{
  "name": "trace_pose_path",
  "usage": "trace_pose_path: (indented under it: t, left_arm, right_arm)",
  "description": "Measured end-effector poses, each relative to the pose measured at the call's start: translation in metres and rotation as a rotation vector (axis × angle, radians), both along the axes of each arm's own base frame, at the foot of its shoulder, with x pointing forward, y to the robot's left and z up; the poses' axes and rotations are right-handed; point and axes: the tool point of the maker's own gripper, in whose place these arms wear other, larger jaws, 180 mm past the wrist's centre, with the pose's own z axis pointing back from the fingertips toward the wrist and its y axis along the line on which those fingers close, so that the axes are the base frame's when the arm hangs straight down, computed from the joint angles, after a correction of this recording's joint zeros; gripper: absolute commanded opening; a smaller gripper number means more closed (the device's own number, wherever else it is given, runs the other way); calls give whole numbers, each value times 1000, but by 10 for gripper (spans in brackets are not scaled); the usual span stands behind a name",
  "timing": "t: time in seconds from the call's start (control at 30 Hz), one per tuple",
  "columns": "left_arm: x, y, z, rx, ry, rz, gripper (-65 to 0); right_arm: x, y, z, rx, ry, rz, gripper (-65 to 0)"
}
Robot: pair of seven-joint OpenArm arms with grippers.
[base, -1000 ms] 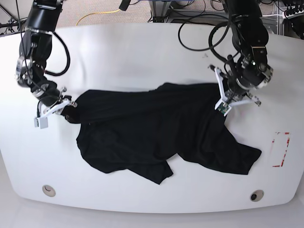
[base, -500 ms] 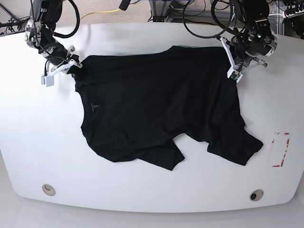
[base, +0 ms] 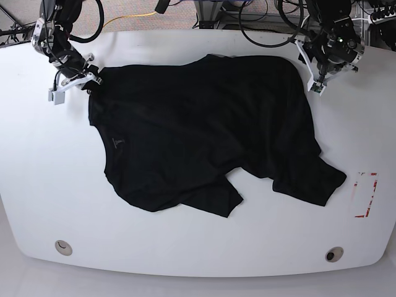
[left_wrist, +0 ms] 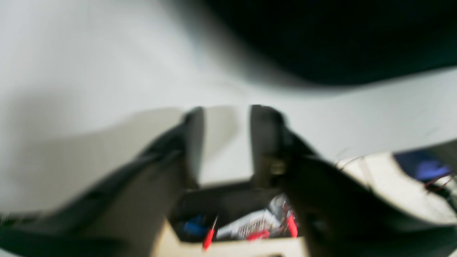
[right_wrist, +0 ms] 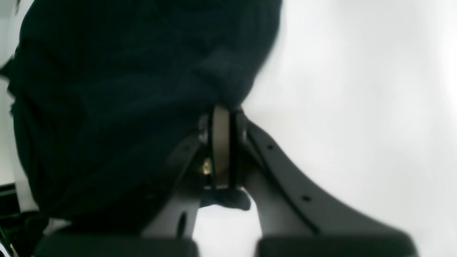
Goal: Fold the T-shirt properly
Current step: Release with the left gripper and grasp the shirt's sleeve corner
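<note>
Base view: shirt point(base: 204, 130) lies spread mid-frame; right claw point(base: 91, 81), upper left, pinches its corner, while left claw point(base: 314, 79), upper right, gapes empty—release gently, avoiding dragging.

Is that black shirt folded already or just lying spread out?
Spread out: the T-shirt lies mostly flat on the table, with no neat fold.

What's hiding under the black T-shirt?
The white table shows around the T-shirt. Whatever lies beneath is covered by cloth, so it cannot be seen.
</note>
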Motion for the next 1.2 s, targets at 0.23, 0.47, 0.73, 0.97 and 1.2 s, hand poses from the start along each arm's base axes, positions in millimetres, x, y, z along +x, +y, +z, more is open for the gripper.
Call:
trace_pose_path:
  t: [0.23,0.47,0.73,0.97,1.2]
  left_arm:
    - [7,2,3,-2,-23,0,-346]
    - [42,2,20,-1,-114,3,-369]
    - [104,-2,59,0,-280,-9,-350]
    - [148,-25,84,-21,-368,-88,-224]
    - [176,-46,79,-61,-345,-148,-208]
  right_arm:
    - [2,-1,1,4,-7,-5,-650]
    - [3,0,2,5,-10,-6,-650]
    - [3,2,1,16,-13,-16,-650]
    - [2,10,-2,39,-12,-24,-650]
    - [7,16,0,57,-28,-35,-650]
